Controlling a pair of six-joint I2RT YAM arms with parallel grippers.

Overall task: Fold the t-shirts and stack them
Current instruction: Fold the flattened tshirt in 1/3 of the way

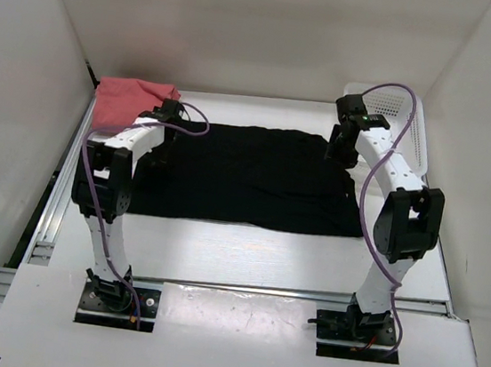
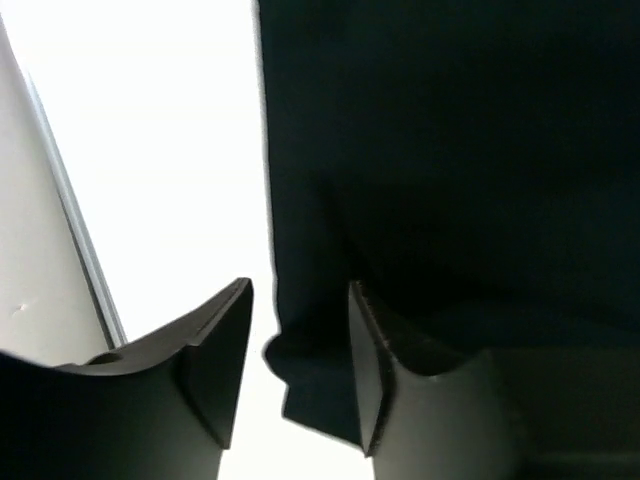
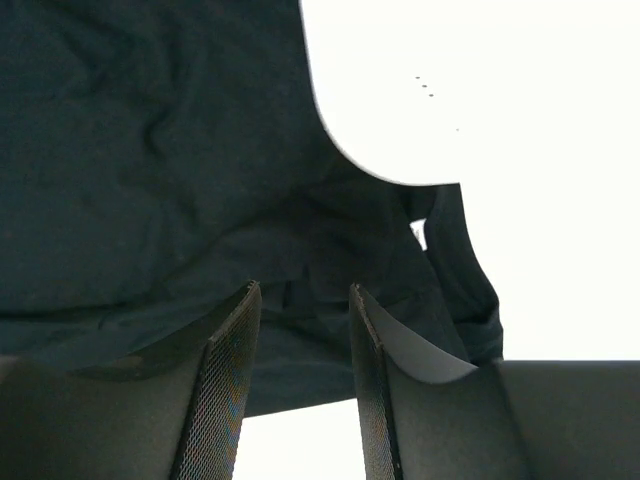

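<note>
Black t-shirt lies flat on bench, long axis left-right btwn the arms; left jaws parted over its left edge, right jaws parted over its far-right corner, neither gripping cloth; each arm nearest its own end; pink t-shirt bunched at far-left corner, just beyond left jaws; next fold prob. needs both ends pinched.

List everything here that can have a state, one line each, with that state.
black t-shirt: spread flat on the table, not gripped.
salmon pink t-shirt: bunched up at the far left corner, not folded.
white perforated basket: upright at the far right corner; contents hidden.
left hand: open, over the black t-shirt's left edge.
right hand: open, over the black t-shirt's far right corner.
</note>
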